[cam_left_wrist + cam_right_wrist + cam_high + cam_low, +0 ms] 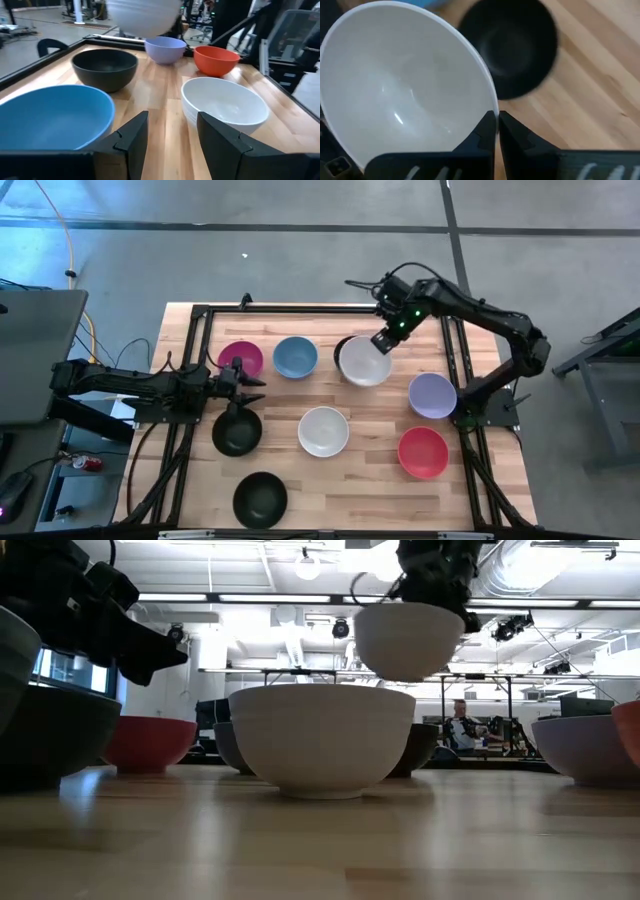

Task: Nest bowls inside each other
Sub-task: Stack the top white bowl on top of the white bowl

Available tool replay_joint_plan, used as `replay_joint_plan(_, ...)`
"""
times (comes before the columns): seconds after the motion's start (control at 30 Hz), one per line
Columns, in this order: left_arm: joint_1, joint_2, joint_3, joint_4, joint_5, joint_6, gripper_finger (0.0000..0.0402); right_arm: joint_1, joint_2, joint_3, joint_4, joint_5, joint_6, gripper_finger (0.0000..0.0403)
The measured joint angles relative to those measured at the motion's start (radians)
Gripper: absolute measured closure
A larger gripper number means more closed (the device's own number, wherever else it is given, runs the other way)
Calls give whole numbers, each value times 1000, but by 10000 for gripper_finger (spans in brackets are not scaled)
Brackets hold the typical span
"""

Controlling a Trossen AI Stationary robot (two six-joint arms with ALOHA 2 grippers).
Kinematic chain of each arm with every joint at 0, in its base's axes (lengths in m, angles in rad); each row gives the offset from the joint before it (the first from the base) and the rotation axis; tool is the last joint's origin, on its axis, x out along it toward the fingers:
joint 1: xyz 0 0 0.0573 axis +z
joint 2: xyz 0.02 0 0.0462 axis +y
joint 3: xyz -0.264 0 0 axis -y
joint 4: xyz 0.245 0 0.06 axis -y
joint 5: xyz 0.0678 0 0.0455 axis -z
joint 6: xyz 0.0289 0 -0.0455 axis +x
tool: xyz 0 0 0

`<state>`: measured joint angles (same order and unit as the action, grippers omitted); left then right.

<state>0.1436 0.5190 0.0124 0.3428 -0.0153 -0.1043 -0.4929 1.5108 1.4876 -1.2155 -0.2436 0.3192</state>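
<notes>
The right gripper (pixel 384 340) pinches a white bowl's (pixel 364 361) rim, lifted over a black bowl (pixel 512 45) at the far side. The left gripper (pixel 252 382) waits, parted and empty. Nothing is nested yet; the other bowls sit apart.

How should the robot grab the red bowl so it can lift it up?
Probably by the rim. The red bowl sits upright and open, apart from the lavender bowl, so a gripper could come straight down, one finger inside and one outside the wall, as the right gripper pinches the white bowl.
</notes>
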Motion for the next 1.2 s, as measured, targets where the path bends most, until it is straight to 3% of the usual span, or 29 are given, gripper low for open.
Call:
replay_joint_plan(0.33, 0, 0, 0, -2, -103, -25, 243, 197, 55, 0, 101, 2, 203, 403)
replay_joint_plan(0.9, 0, 0, 0, -2, -102, -35, 243, 396, 139, 0, 217, -14, 427, 403)
replay_joint_plan(1.2, 0, 0, 0, -2, -102, -34, 243, 451, 204, 0, 294, -47, 467, 403)
